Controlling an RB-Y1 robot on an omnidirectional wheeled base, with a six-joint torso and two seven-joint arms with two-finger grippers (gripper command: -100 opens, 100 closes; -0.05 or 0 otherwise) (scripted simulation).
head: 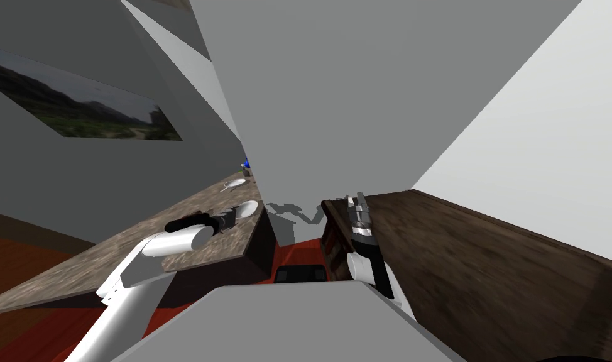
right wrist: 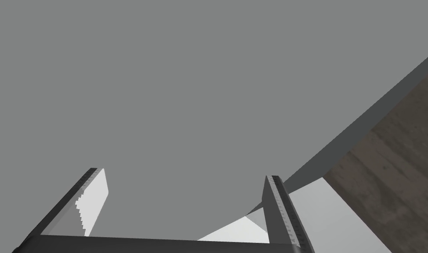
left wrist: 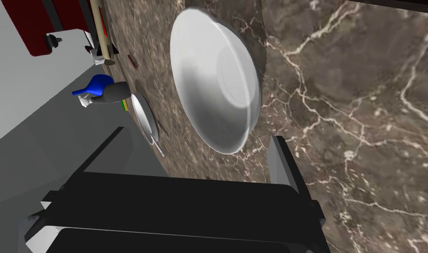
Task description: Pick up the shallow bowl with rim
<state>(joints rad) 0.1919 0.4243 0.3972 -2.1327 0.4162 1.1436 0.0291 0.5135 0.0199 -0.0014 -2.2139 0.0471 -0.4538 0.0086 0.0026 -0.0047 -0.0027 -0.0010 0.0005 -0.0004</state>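
The shallow white bowl [left wrist: 213,79] with a broad rim sits on a brown marbled counter [left wrist: 362,110], near the counter's end. My left gripper [left wrist: 197,134] is open, and the near edge of the bowl lies just past its fingertips; one grey finger [left wrist: 281,164] shows beside the bowl, not touching it. In the head view the left arm reaches across the counter [head: 110,251], with the left gripper [head: 230,215] right at the bowl [head: 248,207]. My right gripper [right wrist: 184,173] is open and empty, raised at my right [head: 356,200].
Beyond the bowl lie a smaller white plate [left wrist: 145,116] with a utensil and a grey bottle with a blue cap [left wrist: 101,90]. A dark red object [left wrist: 46,22] stands farther along. A dark wooden table [head: 487,264] is on the right, and a grey wall rises ahead.
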